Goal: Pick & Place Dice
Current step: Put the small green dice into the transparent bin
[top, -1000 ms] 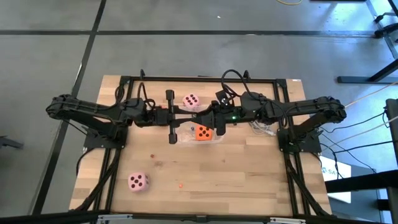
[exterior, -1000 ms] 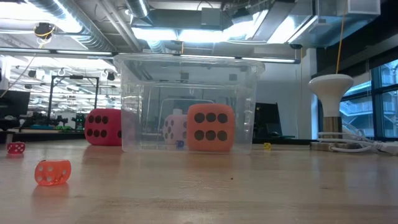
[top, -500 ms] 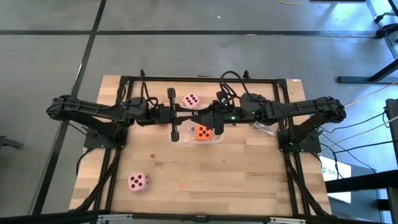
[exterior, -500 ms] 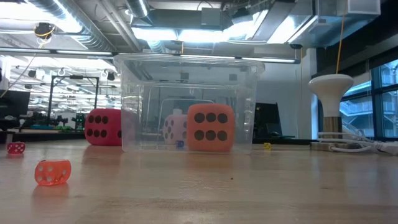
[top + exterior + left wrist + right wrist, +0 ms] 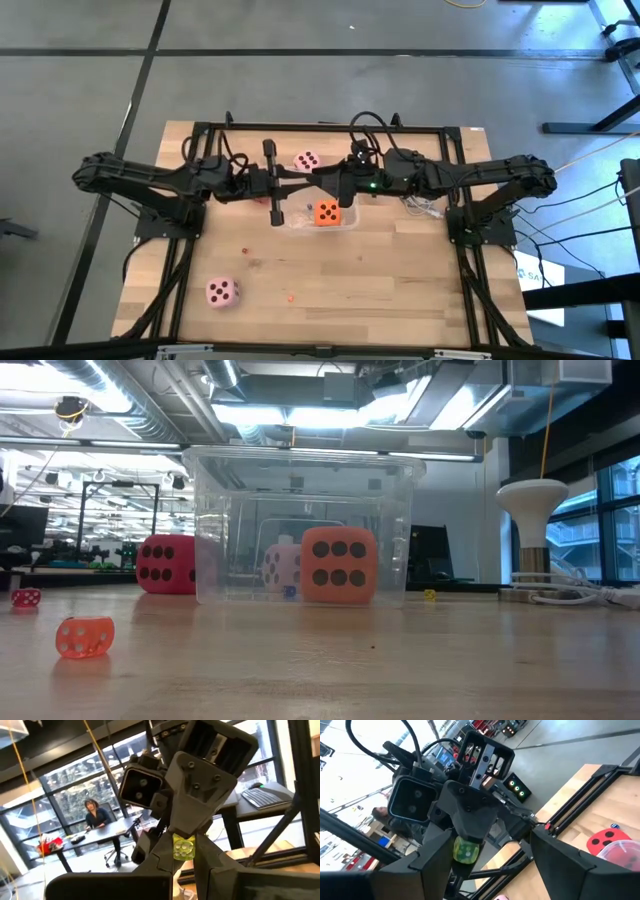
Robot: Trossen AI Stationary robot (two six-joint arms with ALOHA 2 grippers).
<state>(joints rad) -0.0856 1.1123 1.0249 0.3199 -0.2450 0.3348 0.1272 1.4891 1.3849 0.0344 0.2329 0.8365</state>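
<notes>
Orange die (image 5: pixel 326 212) inside clear plastic tub (image 5: pixel 345 223), mid-table toward far edge. Pale pink die (image 5: pixel 306 161) beside tub, nearer far edge. Red die (image 5: pixel 166 564) just beside tub, mostly under my left arm. Second pale pink die (image 5: pixel 222 292) near front-left corner. My left gripper (image 5: pixel 277 190) above tub's left side, fingers closed, small yellow-green die held. My right gripper (image 5: pixel 340 188) above tub, fingers spread, empty.

Both grippers (image 5: pixel 300 185) facing, mid-table
</notes>
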